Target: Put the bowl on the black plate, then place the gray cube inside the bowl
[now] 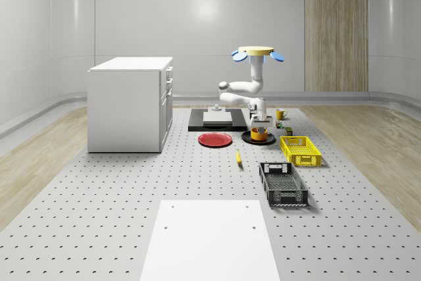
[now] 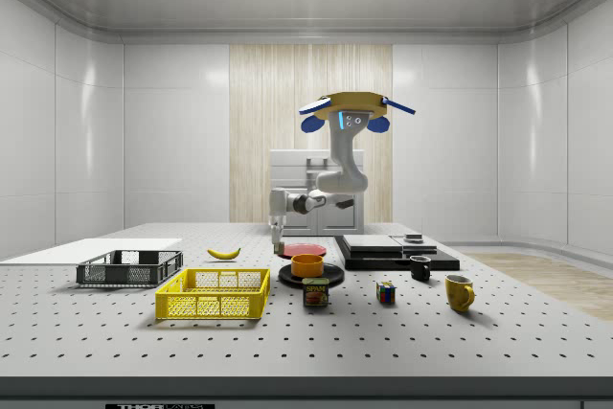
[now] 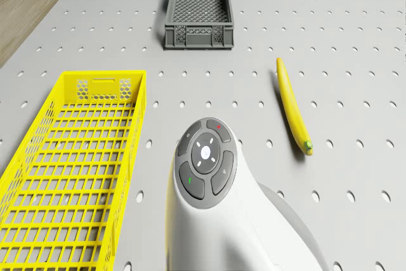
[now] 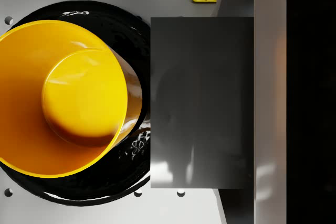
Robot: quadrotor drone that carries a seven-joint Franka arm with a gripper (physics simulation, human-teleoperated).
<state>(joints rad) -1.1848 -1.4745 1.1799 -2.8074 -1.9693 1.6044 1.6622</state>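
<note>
Table (image 1: 99, 228) layout, front to back: gray crate (image 1: 283, 183), banana (image 1: 238, 157), yellow crate (image 1: 300, 151), then the work area.

Step one looks done: the bowl (image 1: 259, 134) sits upright on the black plate (image 1: 245, 137), and the wrist view shows plate rim all round it. You're in step two, on the carry.

The gripper (image 1: 261, 122) points straight down, above the bowl and clear of it. In the wrist view a flat gray face sits close to the camera. I read that as the cube (image 4: 202, 103) clamped in closed jaws, though the contact itself is hidden. No gray cube shows on the table, which fits.

Alignment isn't there yet. In the wrist view the bowl lies off to one side of the cube, with only its edge meeting the cube's outline. In the side view the gripper stands a little to that view's left of the bowl.

Next move, my call: shift sideways until the cube is over the bowl's middle, lower it into the bowl, then release. Dropping from this offset risks clipping the rim and tipping the bowl.

Pose: the arm (image 1: 240, 90) hangs from the drone (image 1: 256, 52), elbows out to the whole-scene view's left, folds back, wrist vertical. The drone hovers above the plate end of the table.
</note>
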